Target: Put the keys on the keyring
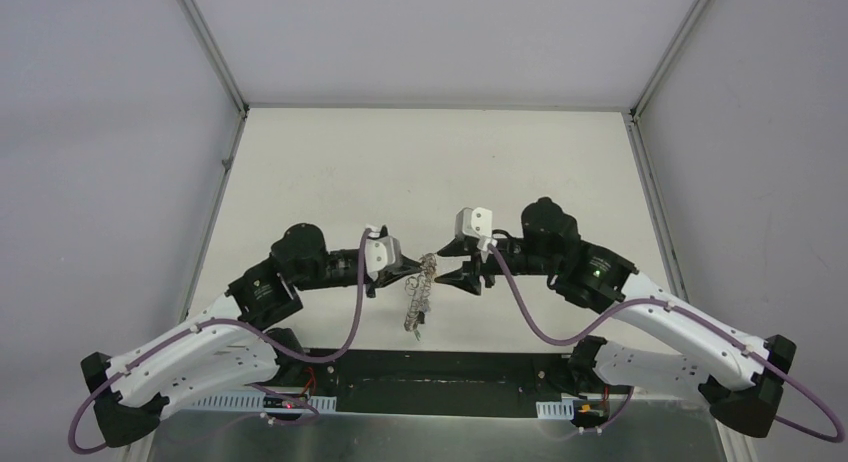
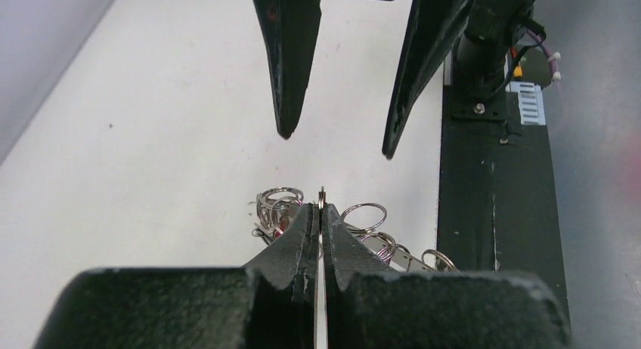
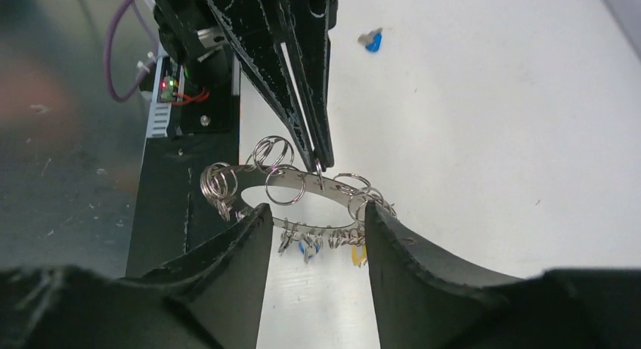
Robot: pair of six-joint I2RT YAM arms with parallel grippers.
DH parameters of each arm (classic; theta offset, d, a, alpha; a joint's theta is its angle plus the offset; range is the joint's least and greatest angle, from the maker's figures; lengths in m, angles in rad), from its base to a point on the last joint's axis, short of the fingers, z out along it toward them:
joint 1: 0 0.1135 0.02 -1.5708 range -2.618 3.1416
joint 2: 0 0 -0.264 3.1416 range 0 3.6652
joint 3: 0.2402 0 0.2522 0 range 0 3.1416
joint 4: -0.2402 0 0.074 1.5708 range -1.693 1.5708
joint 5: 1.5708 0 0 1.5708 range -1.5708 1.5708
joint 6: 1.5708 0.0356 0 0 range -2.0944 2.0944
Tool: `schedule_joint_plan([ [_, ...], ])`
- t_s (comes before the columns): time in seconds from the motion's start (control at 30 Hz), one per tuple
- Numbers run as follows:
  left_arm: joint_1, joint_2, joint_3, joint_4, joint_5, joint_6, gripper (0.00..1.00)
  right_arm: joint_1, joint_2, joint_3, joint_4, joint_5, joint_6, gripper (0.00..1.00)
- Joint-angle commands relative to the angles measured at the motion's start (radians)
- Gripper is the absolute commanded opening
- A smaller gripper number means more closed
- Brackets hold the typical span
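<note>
The keyring, a silvery band edged with small wire loops, hangs in the air between my two grippers. My left gripper is shut on its top edge, and the left wrist view shows the metal pinched between the closed pads. A blue key and a yellow key hang from the keyring. A red bit shows among the loops. My right gripper is open and empty. Its fingers stop just short of the ring without touching it that I can see.
One loose blue key lies on the white table beyond the left gripper. The black base plate runs along the near edge under the ring. Grey walls with metal rails close in the table's left, right and far sides.
</note>
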State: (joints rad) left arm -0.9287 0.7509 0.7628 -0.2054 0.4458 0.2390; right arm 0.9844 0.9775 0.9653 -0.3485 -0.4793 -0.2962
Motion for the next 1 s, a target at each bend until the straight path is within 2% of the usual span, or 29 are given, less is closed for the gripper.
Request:
schedule_joint_plan([
  [0.0, -0.001, -0.119, -0.084, 0.287, -0.010, -0.034, 0.00, 0.000, -0.104, -0.057, 0.196, -0.028, 0.029, 0.51],
  [0.13, -0.002, -0.173, -0.159, 0.417, 0.008, -0.063, 0.00, -0.001, -0.150, -0.102, 0.284, -0.053, 0.030, 0.50],
  [0.33, -0.002, -0.182, -0.221, 0.592, 0.076, -0.106, 0.00, 0.000, -0.154, -0.126, 0.387, -0.142, 0.050, 0.35],
  [0.5, -0.002, -0.174, -0.247, 0.678, 0.098, -0.125, 0.00, -0.001, -0.126, -0.126, 0.417, -0.166, 0.069, 0.28],
  [0.67, -0.002, -0.172, -0.236, 0.674, 0.103, -0.125, 0.00, -0.001, -0.109, -0.126, 0.424, -0.155, 0.067, 0.28],
  [0.83, -0.002, -0.165, -0.230, 0.671, 0.110, -0.131, 0.00, -0.001, -0.102, -0.137, 0.421, -0.115, 0.057, 0.34],
  [0.97, -0.002, -0.160, -0.223, 0.665, 0.121, -0.134, 0.00, -0.001, -0.104, -0.144, 0.420, -0.093, 0.061, 0.33],
])
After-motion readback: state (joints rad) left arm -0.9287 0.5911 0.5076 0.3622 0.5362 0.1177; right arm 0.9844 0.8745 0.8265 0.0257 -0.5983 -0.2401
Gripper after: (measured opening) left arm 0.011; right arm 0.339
